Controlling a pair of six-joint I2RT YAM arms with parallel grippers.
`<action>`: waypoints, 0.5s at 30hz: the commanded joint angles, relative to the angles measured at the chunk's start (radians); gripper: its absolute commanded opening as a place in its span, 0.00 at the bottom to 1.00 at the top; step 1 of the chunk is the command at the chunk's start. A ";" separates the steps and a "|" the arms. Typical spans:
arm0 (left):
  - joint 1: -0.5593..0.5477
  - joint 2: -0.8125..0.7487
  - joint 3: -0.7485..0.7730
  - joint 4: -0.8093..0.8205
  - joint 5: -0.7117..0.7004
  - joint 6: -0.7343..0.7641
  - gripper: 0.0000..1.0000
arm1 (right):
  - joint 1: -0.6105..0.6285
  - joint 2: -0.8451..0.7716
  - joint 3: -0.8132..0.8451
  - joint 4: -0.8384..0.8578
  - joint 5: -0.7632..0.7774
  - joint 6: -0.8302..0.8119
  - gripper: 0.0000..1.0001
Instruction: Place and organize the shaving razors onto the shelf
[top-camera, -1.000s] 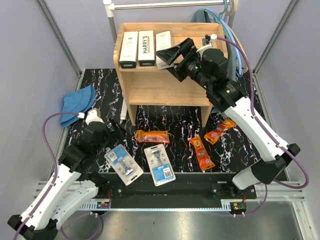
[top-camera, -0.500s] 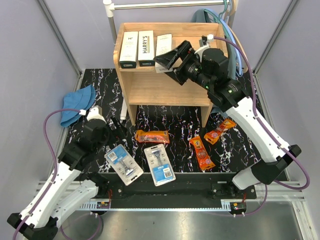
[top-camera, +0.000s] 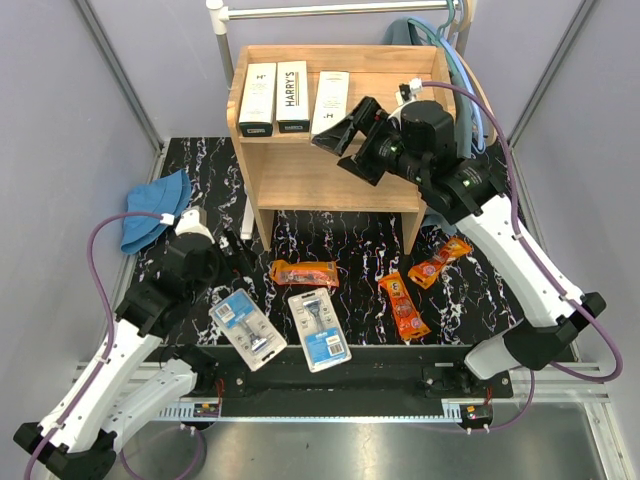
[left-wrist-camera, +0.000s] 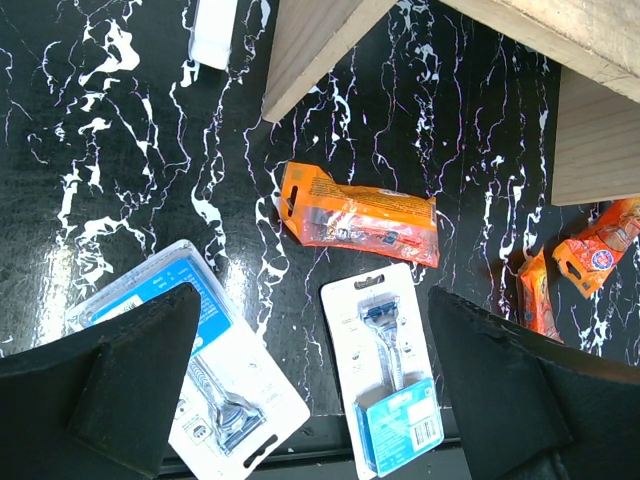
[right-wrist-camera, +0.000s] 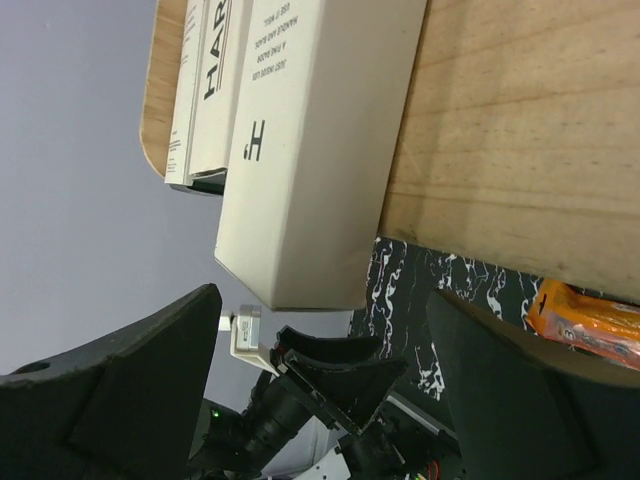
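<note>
— Where are the razor packs?

— Three white boxes (top-camera: 292, 95) lie side by side on the top tier of the wooden shelf (top-camera: 330, 175), toward its left end. The rightmost box (top-camera: 330, 100) lies a little askew beside the other two.

— And the rest?

— On the black marbled tabletop (top-camera: 360, 235) in front of the shelf. One orange pouch (top-camera: 304, 272) lies near the middle, and two more orange pouches (top-camera: 404, 305) are over to the right, near the shelf's right leg. Two blister cards (top-camera: 246, 329) lie side by side at the near edge.

— Is the right tool (top-camera: 345, 125) holding anything?

— No. Its jaws stand wide, just off the near end of the rightmost box, with nothing in them. In the right wrist view the box lies free on the wood.

— The left tool (top-camera: 235, 255)?

— Also spread wide and empty, hanging over the tabletop. Its wrist view looks down on the middle pouch and both blister cards between its fingers (left-wrist-camera: 120, 390).

— Anything else around?

— A blue hat (top-camera: 155, 208) at the left edge of the tabletop.
</note>
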 joint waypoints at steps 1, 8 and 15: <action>0.002 -0.005 0.002 0.056 0.023 0.018 0.99 | -0.005 -0.064 0.026 -0.047 0.028 -0.023 0.95; 0.002 -0.007 -0.014 0.056 0.026 0.021 0.99 | -0.005 -0.072 0.135 -0.154 0.040 -0.060 0.94; 0.002 -0.007 -0.023 0.060 0.028 0.021 0.99 | -0.005 -0.007 0.348 -0.298 0.122 -0.132 0.90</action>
